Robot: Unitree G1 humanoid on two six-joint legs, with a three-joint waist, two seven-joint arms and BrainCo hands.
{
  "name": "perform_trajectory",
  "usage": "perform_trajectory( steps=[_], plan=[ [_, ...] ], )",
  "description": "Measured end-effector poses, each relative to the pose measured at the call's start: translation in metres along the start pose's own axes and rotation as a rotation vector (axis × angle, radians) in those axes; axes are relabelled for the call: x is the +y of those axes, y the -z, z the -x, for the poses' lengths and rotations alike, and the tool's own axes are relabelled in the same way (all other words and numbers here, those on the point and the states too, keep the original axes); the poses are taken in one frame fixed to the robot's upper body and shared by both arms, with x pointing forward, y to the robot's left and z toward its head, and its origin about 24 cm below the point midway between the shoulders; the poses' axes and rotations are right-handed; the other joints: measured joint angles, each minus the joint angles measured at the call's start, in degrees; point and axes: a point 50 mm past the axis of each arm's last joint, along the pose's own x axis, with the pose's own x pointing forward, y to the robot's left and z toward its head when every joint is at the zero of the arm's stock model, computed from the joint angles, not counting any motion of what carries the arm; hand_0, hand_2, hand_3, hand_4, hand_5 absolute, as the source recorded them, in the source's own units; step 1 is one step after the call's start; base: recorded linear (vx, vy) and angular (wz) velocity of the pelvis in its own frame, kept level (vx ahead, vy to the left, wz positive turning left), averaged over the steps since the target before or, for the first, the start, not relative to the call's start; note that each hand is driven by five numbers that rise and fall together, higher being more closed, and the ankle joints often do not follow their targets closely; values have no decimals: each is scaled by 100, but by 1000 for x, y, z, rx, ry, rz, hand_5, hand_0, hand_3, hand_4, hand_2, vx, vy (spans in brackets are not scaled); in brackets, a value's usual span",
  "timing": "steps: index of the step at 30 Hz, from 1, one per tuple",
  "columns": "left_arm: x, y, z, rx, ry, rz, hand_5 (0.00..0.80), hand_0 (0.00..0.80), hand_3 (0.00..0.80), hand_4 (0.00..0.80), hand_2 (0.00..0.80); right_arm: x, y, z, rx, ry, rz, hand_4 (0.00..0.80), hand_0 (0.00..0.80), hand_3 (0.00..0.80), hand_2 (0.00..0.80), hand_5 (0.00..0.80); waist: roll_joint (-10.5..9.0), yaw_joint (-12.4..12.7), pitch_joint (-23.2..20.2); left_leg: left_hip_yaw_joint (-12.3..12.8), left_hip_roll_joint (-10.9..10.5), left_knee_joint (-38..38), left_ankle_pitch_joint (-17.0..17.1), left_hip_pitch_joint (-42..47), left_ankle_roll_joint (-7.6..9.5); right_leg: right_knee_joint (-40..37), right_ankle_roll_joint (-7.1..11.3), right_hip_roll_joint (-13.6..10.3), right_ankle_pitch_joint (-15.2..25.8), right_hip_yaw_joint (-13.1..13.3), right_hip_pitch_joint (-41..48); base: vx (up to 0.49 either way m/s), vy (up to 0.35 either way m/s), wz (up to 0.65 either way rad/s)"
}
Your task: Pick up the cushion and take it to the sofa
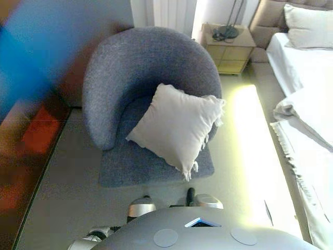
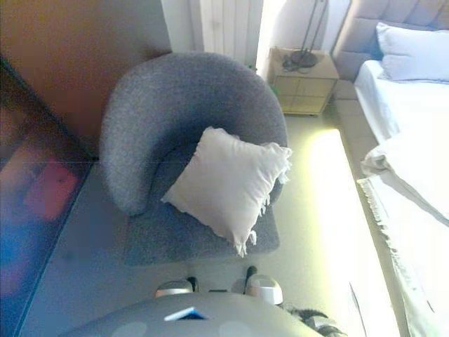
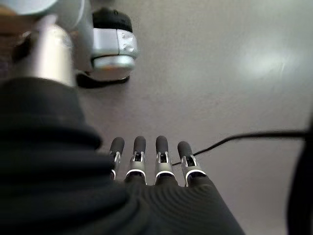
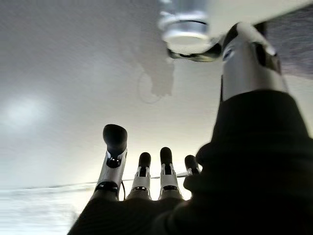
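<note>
A pale cushion (image 1: 177, 127) with fringed corners leans on the seat of a round grey armchair (image 1: 117, 83) straight ahead; it also shows in the right eye view (image 2: 228, 179). My left hand (image 3: 156, 161) hangs at my side over the bare floor, fingers straight, holding nothing. My right hand (image 4: 142, 174) hangs the same way over the floor, fingers straight and empty. Both hands are far from the cushion. No sofa other than the armchair is in view.
A bed (image 1: 307, 78) with white bedding and a pillow (image 1: 309, 26) runs along the right. A wooden nightstand (image 1: 229, 49) with a lamp base stands behind the armchair. A dark wall or cabinet (image 2: 42, 175) lines the left. Pale floor (image 1: 250, 156) lies between armchair and bed.
</note>
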Motion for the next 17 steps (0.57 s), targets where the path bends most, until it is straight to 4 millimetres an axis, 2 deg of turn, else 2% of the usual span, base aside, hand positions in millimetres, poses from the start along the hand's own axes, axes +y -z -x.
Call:
perform_trajectory(
  steps=[4, 6, 7, 8, 10, 12, 15, 17],
  plan=[
    [3, -2, 0, -3, -4, -21, 0, 0, 0, 0, 0, 1, -3, 0, -7, -5, 2, 0, 0, 0, 0, 0, -43, -114, -12, 135, -12, -2, 7, -34, 18, 28, 54, -41, 21, -21, -152, -160, -7, -29],
    [2, -2, 0, -3, 2, -22, 0, 0, 0, 0, 0, 2, -9, 1, -20, -16, 1, 0, 0, 0, 0, 0, 11, -127, -26, 170, 42, -4, 27, -90, 46, 99, 191, -25, -4, -63, -205, -158, -42, -20],
    [3, -3, 0, -6, 3, -22, 0, 0, 0, 0, 0, 4, -12, 2, -27, -24, 0, 0, 0, 0, 0, 0, -7, -116, -24, 240, 73, -4, 31, -116, 43, 394, 251, -33, -64, -59, -385, -110, -57, -21],
    [7, -1, 0, 0, -4, -13, 0, 0, 0, 0, 0, 4, -14, 2, -32, -29, -1, 0, 0, 0, 0, 0, -72, -131, -34, 260, 65, -2, 26, -104, 30, 603, 160, -57, -144, -57, -552, -83, -54, -19],
    [8, -3, 1, 0, 1, 2, 0, 0, 0, 0, 0, 0, -16, 1, -36, -24, 0, 0, 0, 0, 0, 0, -67, -119, -51, 125, 72, 0, 12, -112, 10, 470, 133, 14, -164, -34, -531, -56, -56, -22],
    [7, -5, 1, 2, 25, 31, 0, 0, 0, 0, 0, -6, -25, 2, -59, -28, 0, 0, 0, 0, 0, 0, 85, -111, -77, -18, 134, -4, 6, -172, 11, 209, 195, 97, -111, -53, -405, -28, -57, -15],
    [12, -15, 3, -17, 30, 48, 0, 0, 0, 0, 0, -4, -26, 2, -62, -49, 0, 0, 0, 0, 0, 0, 56, -143, -130, -88, 158, 0, 2, -173, -8, 412, 76, 124, -172, -32, -466, -5, -48, 16],
    [9, -19, 4, -30, 44, 53, 0, 0, 0, 0, 0, -6, -26, 2, -63, -42, 4, 0, 0, 0, 0, 0, 168, -128, -153, -92, 217, 2, 0, -146, -11, 207, 77, 185, -167, -33, -327, -21, -42, 2]
  ],
)
